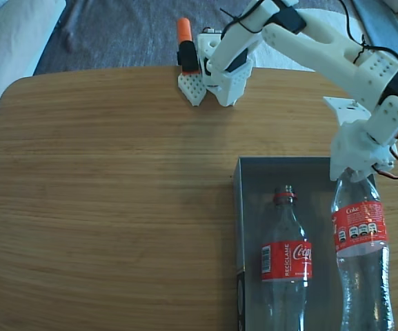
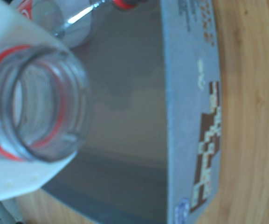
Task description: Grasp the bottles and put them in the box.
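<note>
Clear plastic, first bottle: we see a capless Coca-Cola bottle (image 1: 287,262) lying flat inside the box, its red neck ring toward the far wall and its red wrap label facing up, on the box's left half in the fixed view.
Second bottle: we see the other Coke bottle (image 1: 360,255) over the right half of the box, neck up toward the arm and its base running off the lower edge of the fixed view; whether it already rests on the box floor we cannot tell.
Its mouth: in the wrist view the open, red-ringed neck (image 2: 34,107) fills the left side, pressed against a white gripper finger (image 2: 13,179).
Gripper: we see the white gripper (image 1: 351,174) clamped around the second bottle's neck.
Box: dark grey-blue cardboard with low walls and a grey floor (image 1: 281,169), printed outer wall visible in the wrist view (image 2: 190,116).
Table: wooden top (image 1: 109,200) carrying the box near its right side in the fixed view.
Arm base: white mount at the table's far edge (image 1: 219,72), with an orange part just beside it (image 1: 183,31).
</note>
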